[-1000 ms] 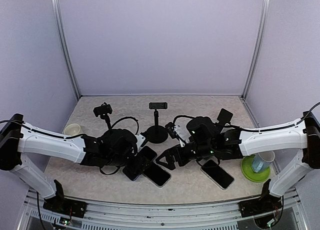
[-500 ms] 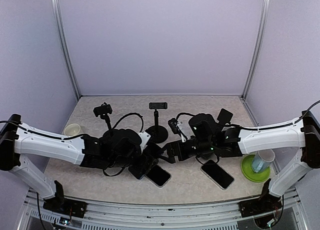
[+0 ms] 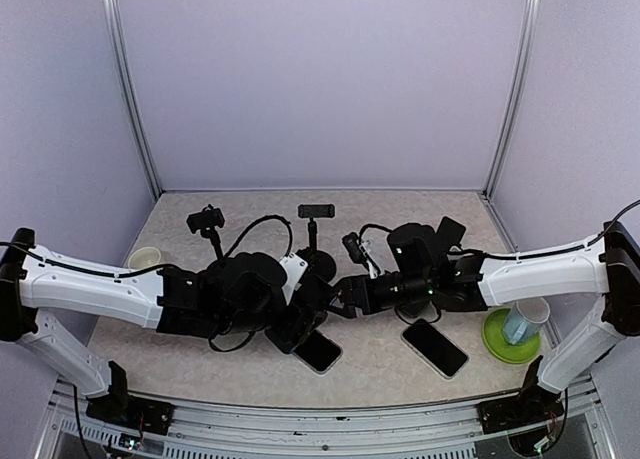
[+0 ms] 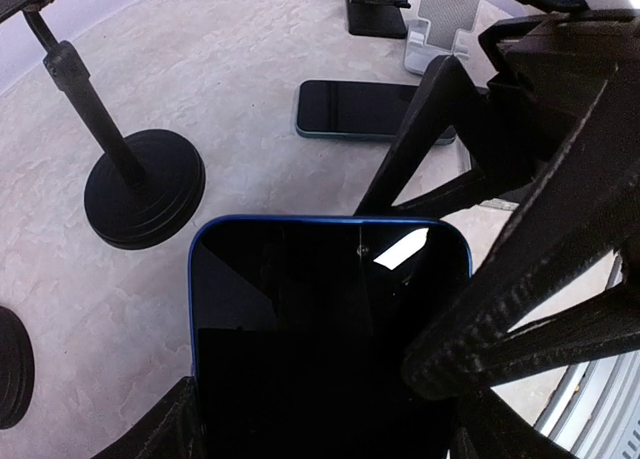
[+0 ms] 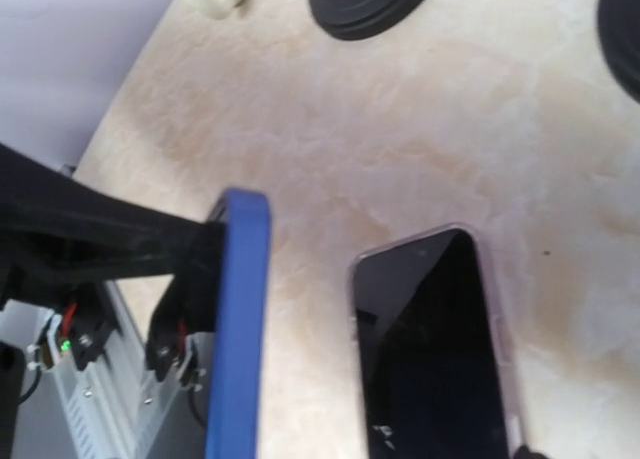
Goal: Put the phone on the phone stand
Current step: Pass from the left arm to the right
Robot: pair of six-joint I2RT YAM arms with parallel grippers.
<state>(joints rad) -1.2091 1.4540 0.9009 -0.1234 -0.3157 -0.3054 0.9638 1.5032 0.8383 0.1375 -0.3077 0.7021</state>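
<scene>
Phones lie flat on the table (image 3: 385, 377) nearest: a dark phone (image 3: 318, 350) just beneath the hands, a second phone (image 3: 435, 347) to its right. Above them the left hand (image 3: 298, 327) clamps a blue-cased phone (image 4: 320, 319) by its long edges, lifted off the table. The right hand (image 3: 345, 297) meets that phone's right side; whether it grips cannot be told. Farther back stands the black round-based phone stand (image 4: 145, 184), apart from the phone.
</scene>
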